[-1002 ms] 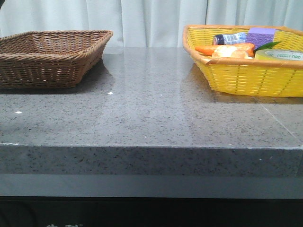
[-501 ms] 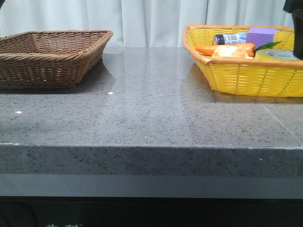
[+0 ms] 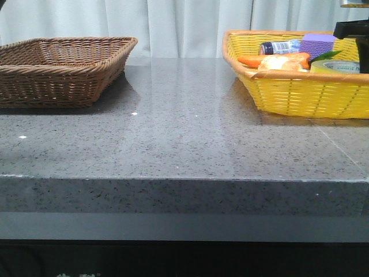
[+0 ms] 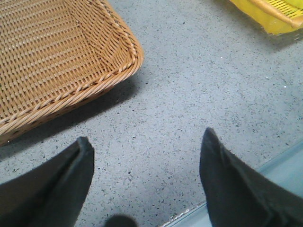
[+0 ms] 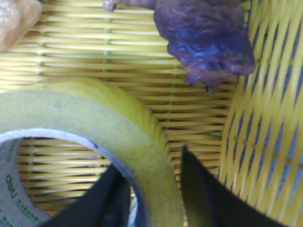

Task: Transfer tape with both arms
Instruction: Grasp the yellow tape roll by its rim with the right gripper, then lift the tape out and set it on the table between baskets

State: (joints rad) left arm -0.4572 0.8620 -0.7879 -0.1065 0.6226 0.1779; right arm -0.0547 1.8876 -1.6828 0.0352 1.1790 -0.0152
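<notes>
tape: lying flat in the yellow basket, at its right end in the front view; hole axis pointing up, so the grip has to go across the wall of the roll, not around it
tape wall vs jaws: right wrist view is showing one finger sitting inside the white inner ring and the other outside the yellow rim, wall running between them; contact not clear, looks like a slight gap on the outer side
right gripper: jaws partly open and closing, straddling the wall, nothing clamped yet
nearer arm: right one, hanging directly over the roll at the far right edge of the front view; left is well apart, across the bench
neighbours: purple block lying just beyond the roll, basket side wall close on the outer-finger side; outer finger is working in a tight slot between roll and wall
left gripper: jaws spread wide and empty, hovering over bare bench beside the corner of the brown basket
judgement: right arm is lined up for a pinch on the wall; next move probably needing only the rest of the closure, then a straight lift to clear the basket rim
risk: roll may be tipping on lift since the pinch is on one side only
</notes>
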